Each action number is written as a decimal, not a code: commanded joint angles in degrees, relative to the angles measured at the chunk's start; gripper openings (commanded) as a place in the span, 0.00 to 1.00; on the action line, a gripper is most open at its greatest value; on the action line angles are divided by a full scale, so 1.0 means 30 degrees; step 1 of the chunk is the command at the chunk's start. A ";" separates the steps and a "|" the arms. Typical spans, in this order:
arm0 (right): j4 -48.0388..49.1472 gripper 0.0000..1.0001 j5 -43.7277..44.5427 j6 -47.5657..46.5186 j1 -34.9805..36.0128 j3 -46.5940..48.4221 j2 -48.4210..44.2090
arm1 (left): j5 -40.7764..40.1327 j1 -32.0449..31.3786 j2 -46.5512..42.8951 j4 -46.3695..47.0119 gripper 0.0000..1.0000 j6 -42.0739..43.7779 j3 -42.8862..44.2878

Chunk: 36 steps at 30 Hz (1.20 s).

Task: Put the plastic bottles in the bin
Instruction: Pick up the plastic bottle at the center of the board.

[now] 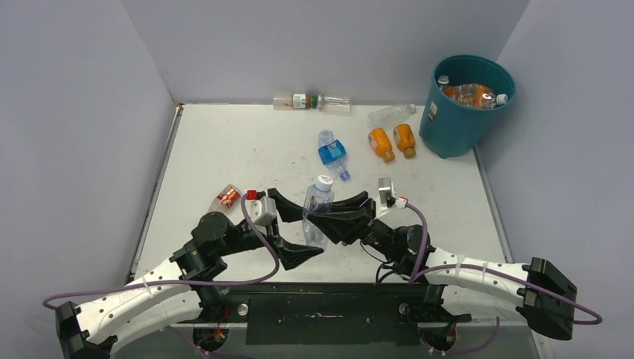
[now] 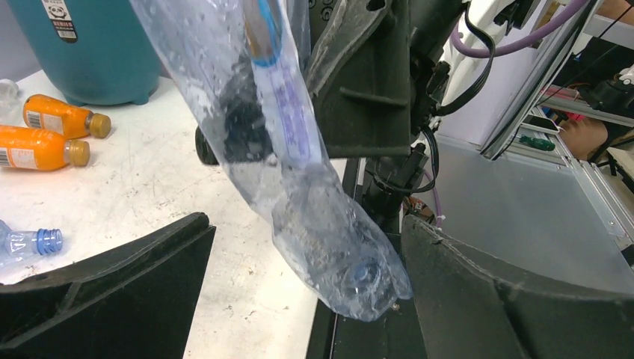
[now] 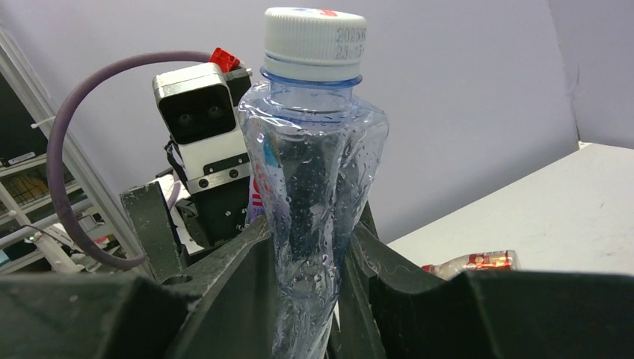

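A crumpled clear bottle (image 1: 318, 209) with a white cap stands upright above the table's near middle. My right gripper (image 1: 334, 222) is shut on its squeezed body (image 3: 318, 172), jaws pressed against both sides. My left gripper (image 1: 294, 228) is open, and the bottle's base (image 2: 351, 277) hangs between its spread fingers (image 2: 112, 292) without touching them. The teal bin (image 1: 456, 127) stands at the far right with several bottles (image 1: 467, 95) inside. Two orange bottles (image 1: 381, 143) (image 1: 404, 139), a blue-labelled one (image 1: 333, 154) and a clear one (image 1: 391, 114) lie on the table.
Two more bottles (image 1: 299, 101) (image 1: 334, 102) lie along the back wall. A small red-labelled bottle (image 1: 226, 197) rests by my left arm. Grey walls close in the table on three sides. The bin (image 2: 90, 52) also shows at the top left of the left wrist view.
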 commanded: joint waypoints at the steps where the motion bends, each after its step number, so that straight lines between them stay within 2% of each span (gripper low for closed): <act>1: 0.2121 0.05 -0.0475 0.0200 0.0533 0.0871 0.0676 | 0.0298 0.0016 0.0001 0.0499 0.97 -0.0109 0.0390; 2: 0.2158 0.05 -0.0460 0.0183 0.0619 0.0935 0.0841 | 0.0478 0.0016 -0.0002 0.0678 0.99 -0.0123 0.0301; 5: 0.1995 0.05 -0.0266 -0.0042 0.0910 0.1065 0.1172 | 0.1001 0.0016 0.0078 0.1030 0.74 -0.0153 0.0166; 7: 0.1578 0.05 -0.0065 -0.0285 0.1058 0.1172 0.1198 | 0.1116 0.0009 0.0222 0.1036 0.50 -0.0122 0.0199; 10: 0.0382 0.08 0.0197 -0.0651 0.1211 0.1407 0.0795 | 0.1305 -0.0012 0.0378 0.0966 0.34 -0.0071 0.0298; 12: -0.1447 0.24 0.0465 -0.0967 0.1254 0.1801 0.0184 | 0.1340 -0.0013 0.0416 0.0868 0.24 0.0055 0.0360; 16: -0.8316 0.84 0.2580 -0.1770 0.1347 0.3697 -0.1653 | 0.0514 -0.0041 0.0119 0.0606 0.04 0.0468 0.0324; 17: -1.0536 0.89 0.3393 -0.1986 0.1347 0.4467 -0.2047 | 0.0014 -0.0064 -0.0023 0.0571 0.00 0.0638 0.0256; 20: -1.5263 0.92 0.4920 -0.2806 0.1406 0.5984 -0.3159 | -0.1343 -0.0071 -0.0496 0.0612 0.00 0.1076 -0.0013; 25: -1.9064 0.92 0.5693 -0.3984 0.1413 0.8355 -0.4133 | -0.2813 -0.0137 -0.0821 0.0544 0.00 0.1620 -0.0224; 29: -2.1353 0.91 0.5923 -0.4687 0.1439 1.0903 -0.2784 | -0.3273 -0.0154 -0.0605 0.0355 0.00 0.1834 -0.0160; 36: -2.3387 0.87 0.7046 -0.5393 0.1439 1.4308 0.0432 | -0.3178 -0.0159 -0.0278 0.0381 0.00 0.1867 -0.0159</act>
